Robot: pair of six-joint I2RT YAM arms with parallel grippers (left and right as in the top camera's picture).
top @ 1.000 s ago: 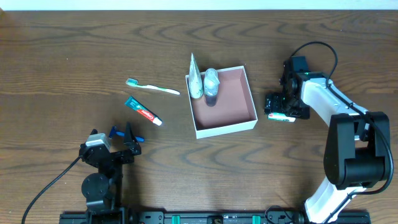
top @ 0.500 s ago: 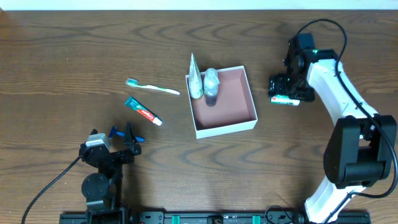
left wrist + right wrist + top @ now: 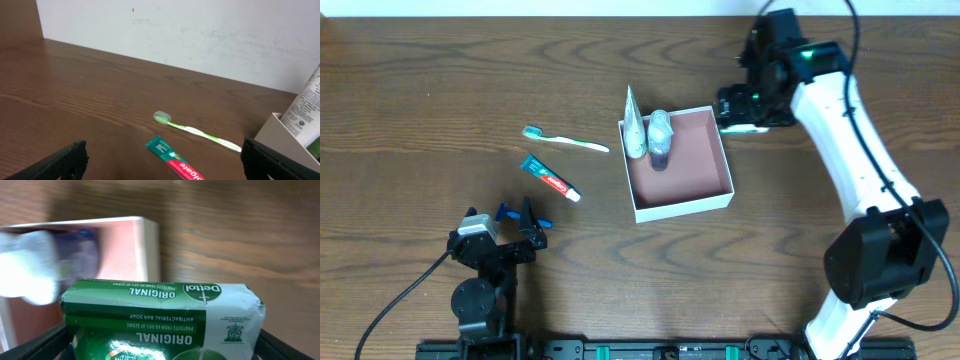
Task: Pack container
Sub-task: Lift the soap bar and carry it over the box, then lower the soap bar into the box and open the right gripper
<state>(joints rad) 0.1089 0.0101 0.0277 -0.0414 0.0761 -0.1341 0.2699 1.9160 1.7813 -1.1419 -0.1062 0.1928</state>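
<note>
Soap box (image 3: 165, 315) pinched in your right end effector (image 3: 742, 117) at container (image 3: 685, 207) far corner; your left end effector (image 3: 518, 215) sits spread.

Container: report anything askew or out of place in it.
The white tube leans against the left wall of the container, its tip poking out past the far rim. The bottle beside it sits inside. Nothing looks spilled.

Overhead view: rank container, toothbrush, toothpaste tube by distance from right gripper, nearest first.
From the right gripper, holding the soap box:
1. container, just beside it
2. toothbrush, left of the container
3. toothpaste tube, in front of the toothbrush
</note>
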